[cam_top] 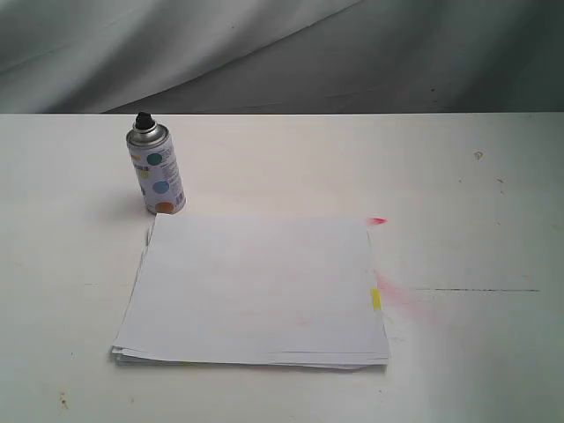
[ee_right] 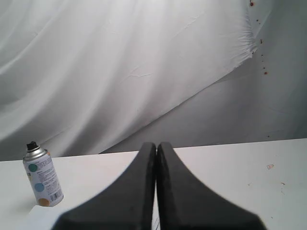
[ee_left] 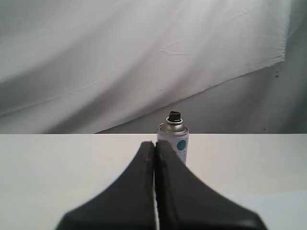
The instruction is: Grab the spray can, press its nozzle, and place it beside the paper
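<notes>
The spray can (cam_top: 157, 173) stands upright on the white table, just off the far left corner of the paper (cam_top: 256, 289). Its black nozzle (cam_top: 144, 118) tops the silver dome. A yellow mark (cam_top: 375, 299) sits on the paper's right edge. Neither gripper shows in the exterior view. In the left wrist view my left gripper (ee_left: 154, 144) is shut and empty, with the spray can (ee_left: 175, 139) standing beyond its tips and its nozzle (ee_left: 174, 116) in sight. My right gripper (ee_right: 156, 144) is also shut and empty, and the spray can (ee_right: 42, 178) stands well off to one side.
Red spray stains (cam_top: 401, 291) mark the table by the paper's right edge, with a brighter red spot (cam_top: 378, 220) near the far right corner. A grey cloth backdrop (cam_top: 282, 53) hangs behind the table's far edge.
</notes>
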Available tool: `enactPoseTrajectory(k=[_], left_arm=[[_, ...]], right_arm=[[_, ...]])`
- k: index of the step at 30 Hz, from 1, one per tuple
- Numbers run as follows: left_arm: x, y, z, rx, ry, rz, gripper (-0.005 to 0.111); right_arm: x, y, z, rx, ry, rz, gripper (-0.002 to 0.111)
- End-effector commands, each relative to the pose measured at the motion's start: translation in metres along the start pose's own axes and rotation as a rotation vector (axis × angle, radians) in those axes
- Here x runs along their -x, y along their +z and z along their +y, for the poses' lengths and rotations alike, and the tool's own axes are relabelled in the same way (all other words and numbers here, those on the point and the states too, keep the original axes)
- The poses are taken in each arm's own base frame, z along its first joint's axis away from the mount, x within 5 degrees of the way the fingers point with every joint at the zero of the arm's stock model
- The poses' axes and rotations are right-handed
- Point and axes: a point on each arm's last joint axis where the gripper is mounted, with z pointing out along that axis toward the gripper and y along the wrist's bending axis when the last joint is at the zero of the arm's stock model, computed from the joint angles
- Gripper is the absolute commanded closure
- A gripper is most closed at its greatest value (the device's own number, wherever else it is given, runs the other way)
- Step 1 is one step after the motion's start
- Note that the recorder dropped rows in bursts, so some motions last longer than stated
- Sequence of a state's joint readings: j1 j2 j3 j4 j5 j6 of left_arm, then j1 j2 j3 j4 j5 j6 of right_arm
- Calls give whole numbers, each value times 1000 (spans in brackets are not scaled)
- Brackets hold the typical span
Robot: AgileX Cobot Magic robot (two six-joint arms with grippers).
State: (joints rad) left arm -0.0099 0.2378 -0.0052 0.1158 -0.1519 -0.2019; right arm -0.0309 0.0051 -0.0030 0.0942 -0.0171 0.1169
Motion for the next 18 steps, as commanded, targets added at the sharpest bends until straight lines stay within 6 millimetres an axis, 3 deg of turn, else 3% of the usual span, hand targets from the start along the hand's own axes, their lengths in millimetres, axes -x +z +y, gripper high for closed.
enactPoseTrajectory(k=[1, 18], left_arm=[[-1, 0, 0, -4, -4, -3, 106], [3, -6, -4, -58, -5, -61, 106]], right_arm=[[0, 0, 0, -5, 2, -8, 108], [0, 0, 0, -5, 2, -8, 108]])
